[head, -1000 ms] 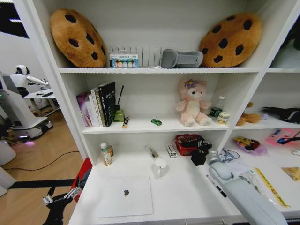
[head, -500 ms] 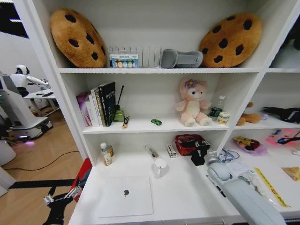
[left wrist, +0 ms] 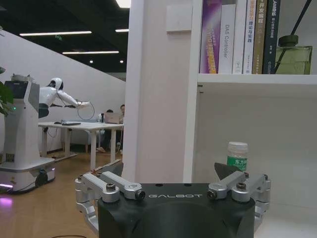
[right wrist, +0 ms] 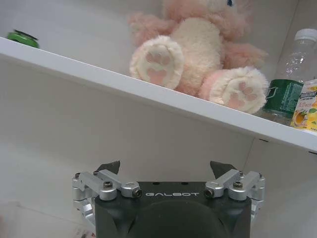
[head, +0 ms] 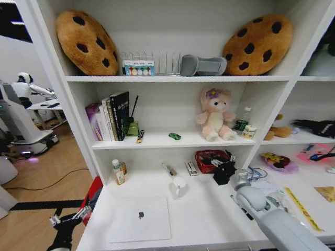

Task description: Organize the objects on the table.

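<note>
The silver laptop (head: 138, 218) lies closed on the white table (head: 204, 217) near its front left. A tiny green toy car (head: 174, 136) (right wrist: 22, 38) sits on the shelf above. The blue-capped white marker (head: 168, 169) lies at the back of the table, and a thin black pen (head: 242, 207) lies to the right beside my right arm. My right gripper (head: 224, 170) (right wrist: 165, 167) is open and empty, hovering just in front of the red wire basket (head: 208, 158). My left gripper (head: 65, 222) (left wrist: 168, 171) hangs open and empty off the table's left front corner.
A white mug (head: 179, 184) stands behind the laptop, with a small box (head: 191, 168) and a bottle (head: 118, 171) (left wrist: 237, 156) at the back. On the shelf are books (head: 110, 117), a pink plush (head: 215, 115) (right wrist: 198, 49) and a green-labelled bottle (right wrist: 285, 94).
My right gripper has moved a little up and toward the front, away from the red wire basket. The left arm and the table's objects have not moved.
</note>
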You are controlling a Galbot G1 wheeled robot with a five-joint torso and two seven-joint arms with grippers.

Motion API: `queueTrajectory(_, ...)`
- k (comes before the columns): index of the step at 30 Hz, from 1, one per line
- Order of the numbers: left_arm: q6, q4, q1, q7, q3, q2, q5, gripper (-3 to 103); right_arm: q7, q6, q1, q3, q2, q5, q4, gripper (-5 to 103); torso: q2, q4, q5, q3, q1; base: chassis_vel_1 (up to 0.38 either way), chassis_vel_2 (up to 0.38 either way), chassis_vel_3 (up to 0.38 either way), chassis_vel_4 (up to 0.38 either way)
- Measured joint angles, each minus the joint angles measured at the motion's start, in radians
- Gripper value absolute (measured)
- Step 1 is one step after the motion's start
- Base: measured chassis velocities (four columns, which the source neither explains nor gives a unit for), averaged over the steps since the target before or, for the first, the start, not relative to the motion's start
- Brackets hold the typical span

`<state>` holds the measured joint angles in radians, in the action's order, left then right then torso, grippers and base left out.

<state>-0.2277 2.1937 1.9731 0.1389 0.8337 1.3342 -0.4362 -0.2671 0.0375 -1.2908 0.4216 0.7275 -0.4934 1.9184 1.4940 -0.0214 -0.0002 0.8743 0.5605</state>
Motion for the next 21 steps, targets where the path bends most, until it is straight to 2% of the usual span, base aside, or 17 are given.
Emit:
queueTrajectory(7,-0.011,-0.016,0.001,-0.004,0.003,0.005,0.006,100,0.011,-0.027,-0.195,0.096,0.016,0.072,0.097,100,0.000,0.0001,0.0003,0.000,0.000,0.000,0.000,0.000,0.000)
queueTrajectory(9,-0.017,-0.023,0.002,-0.006,0.003,0.010,0.003,100,0.039,-0.056,-0.332,0.167,0.041,0.098,0.127,100,0.000,-0.0003,0.0001,0.000,0.000,0.000,0.000,0.000,0.000)
queueTrajectory(13,-0.027,-0.021,0.010,-0.016,0.009,0.016,-0.003,100,0.078,-0.080,-0.445,0.219,0.060,0.104,0.144,100,0.000,-0.0006,0.0001,0.000,0.000,0.000,0.000,0.000,0.000)
queueTrajectory(16,-0.035,-0.021,0.015,-0.021,0.015,0.023,-0.010,100,0.096,-0.092,-0.493,0.239,0.071,0.102,0.147,100,0.000,0.0004,0.0002,0.000,0.000,0.000,0.000,0.000,0.000)
queueTrajectory(21,-0.045,-0.037,0.013,-0.023,0.016,0.028,-0.014,100,0.108,-0.095,-0.540,0.266,0.090,0.087,0.119,100,0.000,-0.0002,0.0002,0.000,0.000,0.000,0.000,0.000,0.000)
